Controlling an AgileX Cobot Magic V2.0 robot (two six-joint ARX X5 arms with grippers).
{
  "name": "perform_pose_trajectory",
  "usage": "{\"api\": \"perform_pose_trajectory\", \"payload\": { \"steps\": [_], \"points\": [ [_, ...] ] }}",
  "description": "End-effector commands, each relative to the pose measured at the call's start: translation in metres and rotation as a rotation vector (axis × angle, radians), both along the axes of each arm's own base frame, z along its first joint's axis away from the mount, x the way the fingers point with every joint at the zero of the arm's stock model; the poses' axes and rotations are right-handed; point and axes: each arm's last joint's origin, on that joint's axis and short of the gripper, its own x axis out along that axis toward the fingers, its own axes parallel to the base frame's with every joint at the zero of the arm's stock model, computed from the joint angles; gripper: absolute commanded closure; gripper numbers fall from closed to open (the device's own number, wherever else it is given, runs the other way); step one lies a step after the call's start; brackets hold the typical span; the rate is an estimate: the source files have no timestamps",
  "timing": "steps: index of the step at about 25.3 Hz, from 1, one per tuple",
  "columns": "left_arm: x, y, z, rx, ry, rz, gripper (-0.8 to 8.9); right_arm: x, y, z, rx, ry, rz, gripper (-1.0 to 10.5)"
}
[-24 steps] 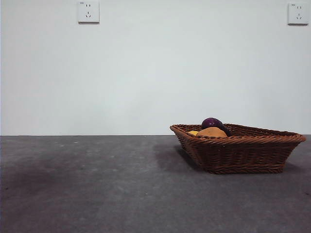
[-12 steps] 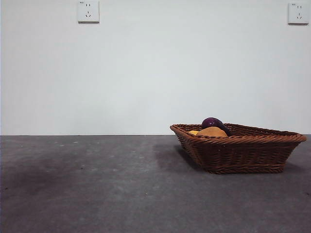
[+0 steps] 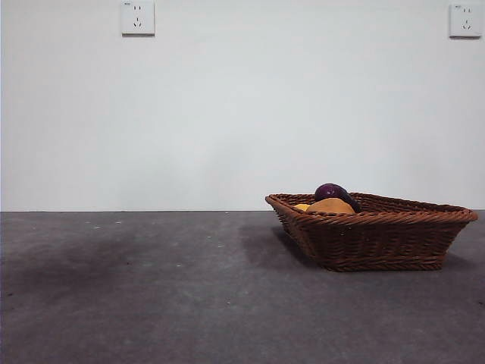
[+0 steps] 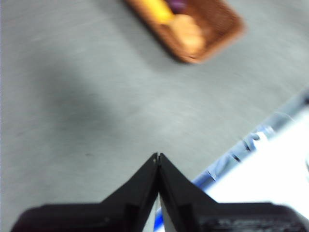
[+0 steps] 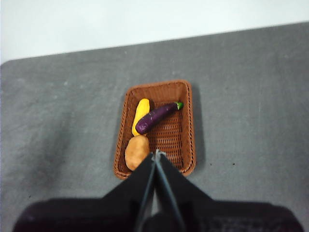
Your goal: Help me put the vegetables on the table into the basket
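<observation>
In the front view the basket (image 3: pixel 371 231) sits on the table (image 3: pixel 151 288) toward the right side, its near wall hiding most of what it holds. Only the top of the potato (image 3: pixel 330 205), a sliver of the yellow vegetable (image 3: pixel 301 207) to its left, and the rounded top of the eggplant (image 3: pixel 331 191) behind them rise above the braided rim. Two wall sockets (image 3: pixel 137 17) show high on the white wall. Neither arm appears here.

The left wrist view is blurred. The left gripper (image 4: pixel 158 155) has its jaws pressed together to a point, holding nothing, above bare table. The basket (image 4: pixel 227 21) lies well apart from it, with the potato (image 4: pixel 188 34), the yellow vegetable (image 4: pixel 157 9) and a bit of the eggplant (image 4: pixel 178 5) inside. A pale table edge with a blue strip (image 4: pixel 217 169) shows near the gripper, which no other view shows.

The right wrist view looks down from high up and shows the whole inside of the basket (image 5: pixel 188 125), which the front view cannot. The potato (image 5: pixel 137 152) lies at one end, the yellow vegetable (image 5: pixel 140 115) along one long side, and the eggplant (image 5: pixel 157 117) slants across, touching the yellow vegetable. The right gripper (image 5: pixel 157 153) is closed tip to tip and empty, held above the basket end nearest the potato, clear of all three vegetables.
</observation>
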Motion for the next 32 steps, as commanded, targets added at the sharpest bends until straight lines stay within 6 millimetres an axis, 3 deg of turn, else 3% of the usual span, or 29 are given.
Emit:
{"api": "perform_pose_trajectory", "payload": {
  "steps": [1, 4, 8, 13, 16, 20, 24, 28, 32],
  "points": [
    [0.004, 0.009, 0.007, 0.108, -0.243, -0.097, 8.17, 0.016, 0.000, -0.005, 0.004, 0.073, -0.007, 9.5],
    [0.012, 0.018, 0.002, 0.114, -0.422, -0.061, 8.17, 0.036, 0.000, -0.009, 0.004, 0.126, -0.007, 9.5],
    [0.027, 0.031, -0.035, 0.129, -0.631, 0.086, 8.17, 0.068, 0.000, -0.017, 0.004, 0.212, -0.007, 9.5],
    [0.027, 0.040, -0.157, -0.083, -0.748, 0.214, 8.17, 0.131, 0.000, -0.043, 0.002, 0.391, -0.010, 9.5],
    [0.018, 0.041, -0.202, -0.145, -0.769, 0.247, 8.17, 0.165, -0.001, -0.064, -0.016, 0.494, -0.028, 9.5],
    [0.011, 0.042, -0.232, -0.128, -0.765, 0.280, 8.17, 0.198, -0.001, -0.089, -0.024, 0.605, -0.033, 9.5],
    [0.008, 0.044, -0.252, -0.104, -0.729, 0.358, 8.17, 0.218, -0.003, -0.106, -0.082, 0.672, -0.079, 9.5],
    [0.003, 0.046, -0.260, -0.066, -0.656, 0.421, 8.17, 0.224, -0.004, -0.112, -0.093, 0.686, -0.087, 9.5],
    [0.000, 0.047, -0.262, -0.063, -0.639, 0.442, 8.17, 0.233, -0.004, -0.107, -0.103, 0.574, -0.107, 9.5]
  ]
}}
